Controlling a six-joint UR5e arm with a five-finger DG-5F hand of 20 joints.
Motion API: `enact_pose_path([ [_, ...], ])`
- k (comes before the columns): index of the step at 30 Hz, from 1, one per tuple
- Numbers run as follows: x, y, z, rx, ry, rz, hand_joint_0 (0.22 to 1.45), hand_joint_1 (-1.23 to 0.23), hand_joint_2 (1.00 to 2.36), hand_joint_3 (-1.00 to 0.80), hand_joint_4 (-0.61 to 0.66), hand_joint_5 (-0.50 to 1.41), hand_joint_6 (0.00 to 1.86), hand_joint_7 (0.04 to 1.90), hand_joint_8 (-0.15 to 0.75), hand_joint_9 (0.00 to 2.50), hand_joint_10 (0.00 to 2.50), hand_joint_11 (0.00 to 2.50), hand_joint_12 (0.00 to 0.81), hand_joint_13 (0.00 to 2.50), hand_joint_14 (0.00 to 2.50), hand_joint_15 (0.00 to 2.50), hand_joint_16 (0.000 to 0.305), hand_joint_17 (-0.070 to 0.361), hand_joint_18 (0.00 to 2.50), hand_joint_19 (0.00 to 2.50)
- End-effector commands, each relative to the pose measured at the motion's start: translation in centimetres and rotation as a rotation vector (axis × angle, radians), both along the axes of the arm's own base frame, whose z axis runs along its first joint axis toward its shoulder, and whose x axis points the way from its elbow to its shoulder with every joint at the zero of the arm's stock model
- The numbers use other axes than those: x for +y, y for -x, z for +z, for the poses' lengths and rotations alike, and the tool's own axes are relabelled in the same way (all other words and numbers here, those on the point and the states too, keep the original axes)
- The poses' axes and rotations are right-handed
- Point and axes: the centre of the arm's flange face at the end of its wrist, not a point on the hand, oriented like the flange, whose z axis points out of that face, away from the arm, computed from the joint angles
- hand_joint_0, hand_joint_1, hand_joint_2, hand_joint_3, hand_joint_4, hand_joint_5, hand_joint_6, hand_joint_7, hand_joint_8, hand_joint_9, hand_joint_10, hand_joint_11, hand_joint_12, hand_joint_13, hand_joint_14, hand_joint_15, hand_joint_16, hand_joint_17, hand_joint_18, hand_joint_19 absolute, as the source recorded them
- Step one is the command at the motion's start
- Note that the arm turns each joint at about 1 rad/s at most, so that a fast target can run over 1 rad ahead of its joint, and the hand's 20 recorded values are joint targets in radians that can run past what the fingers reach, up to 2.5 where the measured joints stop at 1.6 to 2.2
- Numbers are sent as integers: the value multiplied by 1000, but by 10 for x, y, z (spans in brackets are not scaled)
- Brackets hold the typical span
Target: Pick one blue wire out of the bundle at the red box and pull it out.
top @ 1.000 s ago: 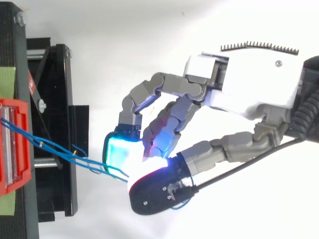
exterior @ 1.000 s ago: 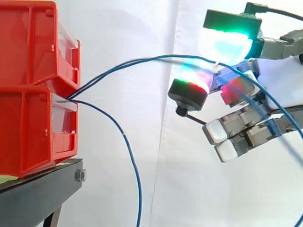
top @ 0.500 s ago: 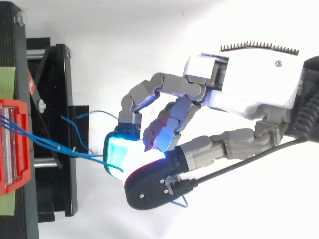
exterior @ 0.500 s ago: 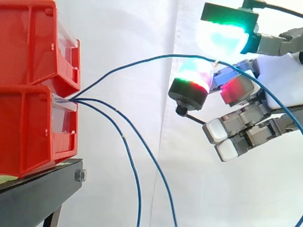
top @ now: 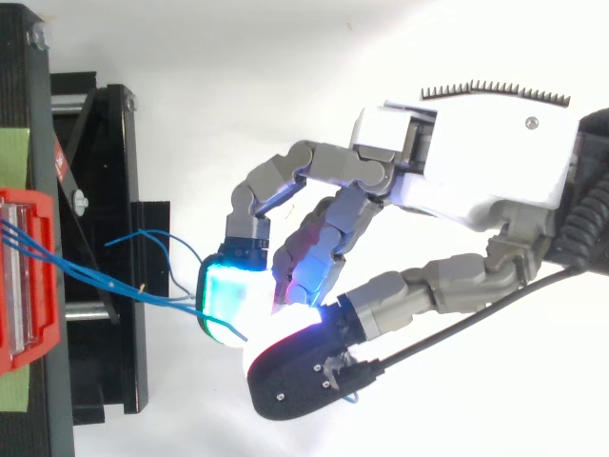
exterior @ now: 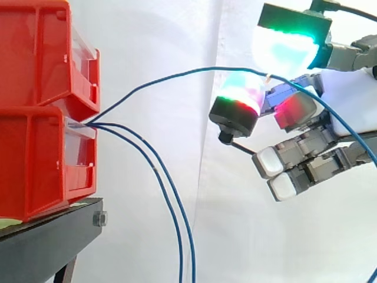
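And here's the pick: the hand (top: 481,162) sits out to the right of the red box (exterior: 35,165), fingers curled in, and it is pinched onto a single blue wire (exterior: 177,74). From the side you can see the strand disappear between the glowing pads (exterior: 283,50) up top, caught there and trailing off down the right past the palm. That wire leaves the slot at the front of the red box, where the upper bin sits on the lower one, and climbs in one smooth arc across to the hand, lifted clear of its neighbours. The two other wires (exterior: 154,170) come out of the same slot but simply droop, side by side, down past the black stand (exterior: 47,242) towards the bottom. So the separation looks done, I'd say: one strand held high, two hanging free. The grip is a fingertip pinch, the lower fingers tucked but holding nothing, which suits something this thin. The arc is not yet taut, so my read is that the pulling is the part left, a draw to the right, away from the box. The risk is that the thin wire slides through the pads, or that it drags a neighbour along where they crowd together at the slot.
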Motion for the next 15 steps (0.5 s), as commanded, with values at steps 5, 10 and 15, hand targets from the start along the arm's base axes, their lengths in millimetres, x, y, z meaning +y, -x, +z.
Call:
enact_pose_path([
  [5, 0, 0, 0, 0, 0, 0, 644, -836, 1009, -381, 54, -139, 903, 842, 242, 1191, 30, 880, 357, 853, 25, 560, 57, 128, 569, 614],
  [10, 0, 0, -1, 1, -1, 0, 665, -856, 1015, -299, -5, -151, 926, 845, 244, 1165, 30, 893, 356, 847, 25, 559, 57, 127, 576, 613],
  [15, 1, 0, 0, -1, -6, 1, 668, -869, 1018, -246, -37, -156, 939, 858, 240, 1158, 29, 894, 355, 847, 25, 559, 56, 127, 576, 611],
])
